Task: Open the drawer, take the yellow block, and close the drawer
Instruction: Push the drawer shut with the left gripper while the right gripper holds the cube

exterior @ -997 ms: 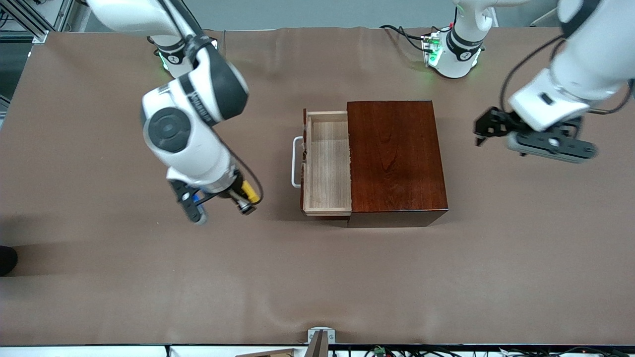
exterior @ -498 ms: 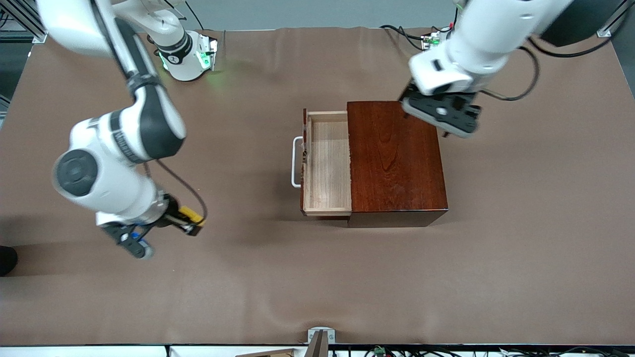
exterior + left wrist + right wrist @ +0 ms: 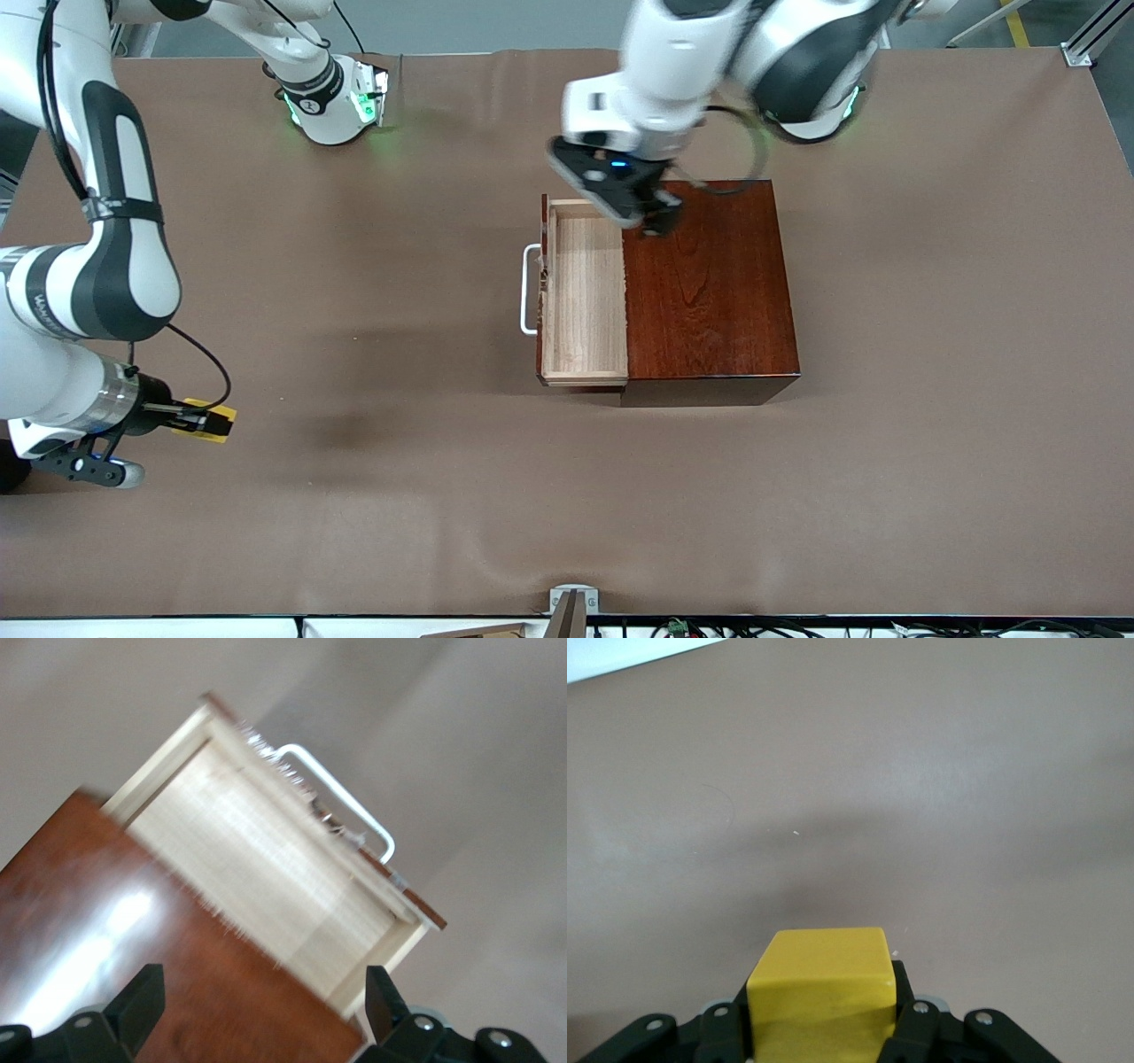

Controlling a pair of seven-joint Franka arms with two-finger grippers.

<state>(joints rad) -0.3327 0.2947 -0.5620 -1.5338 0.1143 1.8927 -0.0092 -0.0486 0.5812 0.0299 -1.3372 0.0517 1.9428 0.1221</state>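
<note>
The drawer point(image 3: 585, 292) stands pulled out of the dark reddish-brown box point(image 3: 709, 283), its pale inside bare and its white handle point(image 3: 529, 291) toward the right arm's end. My right gripper point(image 3: 199, 416) is shut on the yellow block point(image 3: 211, 421) over the bare table near the right arm's end. In the right wrist view the block point(image 3: 824, 992) sits between the fingers of that gripper point(image 3: 824, 1014). My left gripper point(image 3: 654, 217) is open and empty over the box top beside the drawer. The left wrist view shows its gripper point(image 3: 264, 1010), the drawer point(image 3: 266, 877) and the handle point(image 3: 345, 797).
The brown table cover point(image 3: 443, 496) spreads around the box. A small metal bracket point(image 3: 573, 601) sits at the table edge nearest the front camera. The arm bases point(image 3: 332, 97) stand along the farthest edge.
My right gripper has carried the yellow block away from the drawer toward the right arm's end. My left arm has swung from its end of the table to over the box.
</note>
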